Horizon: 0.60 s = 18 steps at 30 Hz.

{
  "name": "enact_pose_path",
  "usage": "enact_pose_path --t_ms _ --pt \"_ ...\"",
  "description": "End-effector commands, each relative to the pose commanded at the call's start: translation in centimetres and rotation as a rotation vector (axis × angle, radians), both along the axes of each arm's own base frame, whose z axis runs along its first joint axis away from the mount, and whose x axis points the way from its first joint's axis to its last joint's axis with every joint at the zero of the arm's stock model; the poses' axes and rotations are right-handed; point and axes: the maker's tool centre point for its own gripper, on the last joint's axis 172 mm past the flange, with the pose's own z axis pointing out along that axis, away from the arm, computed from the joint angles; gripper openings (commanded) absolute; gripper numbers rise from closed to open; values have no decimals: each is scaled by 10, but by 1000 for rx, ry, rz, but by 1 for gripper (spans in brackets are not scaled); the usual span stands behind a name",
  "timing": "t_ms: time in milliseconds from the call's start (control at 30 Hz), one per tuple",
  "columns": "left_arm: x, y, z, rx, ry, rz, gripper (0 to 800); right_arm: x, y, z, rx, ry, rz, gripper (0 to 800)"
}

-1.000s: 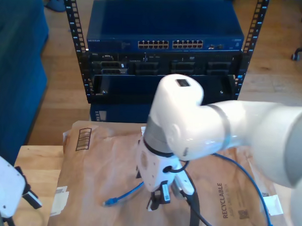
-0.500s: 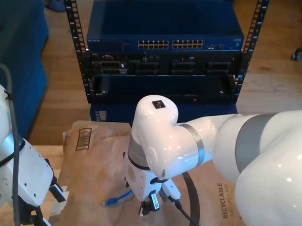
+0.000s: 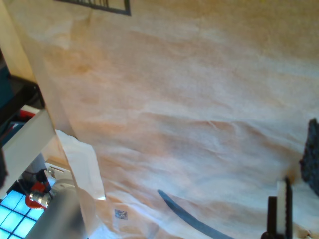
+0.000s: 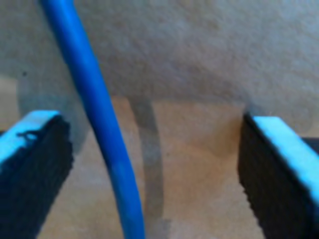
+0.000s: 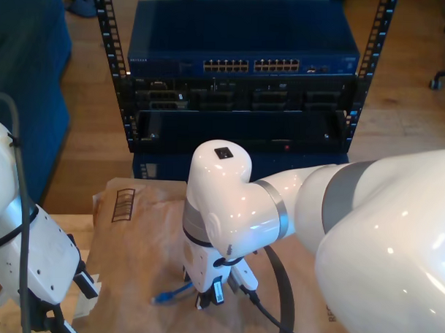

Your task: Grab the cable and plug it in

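The bright-blue cable (image 4: 99, 119) lies on brown paper and runs between the two dark fingers (image 4: 35, 169) of my second gripper (image 4: 154, 167), which is open around it without touching it. In the exterior view my second gripper (image 5: 216, 294) points down at the paper in the middle. The cable's plug end (image 5: 163, 297) sticks out toward the exterior view's left of it. My first gripper (image 5: 83, 282) hangs at the exterior view's lower left, over the paper's edge. One of its fingers (image 3: 282, 206) shows above bare paper, and the gripper is open.
A rack (image 5: 102, 53) stands behind the table, holding a blue network switch (image 5: 169, 33) with a row of ports (image 5: 251, 65). Crumpled brown paper (image 5: 131, 258) covers the wooden table (image 5: 56, 230). A thick dark robot cable (image 5: 280, 285) loops beside my second gripper.
My second arm has swung toward the exterior view's left and lowered over the cable near its plug end. My first arm rose into view at the exterior view's left, then held still.
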Motion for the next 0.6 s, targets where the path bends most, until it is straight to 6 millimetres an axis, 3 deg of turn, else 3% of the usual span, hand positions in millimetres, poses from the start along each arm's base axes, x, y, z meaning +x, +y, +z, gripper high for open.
enact_pose_path --t_ms 133,267,367,467,500,600 --pt "2 -2 2 -7 -3 4 800 5 1 15 20 -21 -27 47" --pt "27 -29 24 -114 -65 56 800 23 -13 48 56 -57 -132 14" --pt "52 -51 42 -184 -99 61 800 28 -42 73 80 -79 -195 14" --pt "75 -86 61 -268 -122 46 800 33 -83 97 106 -110 -283 13" --pt "82 -100 69 -308 -126 47 800 30 -97 112 130 -107 -328 13" --pt "98 -128 85 -384 -138 42 800 17 -109 148 216 -68 -416 13"
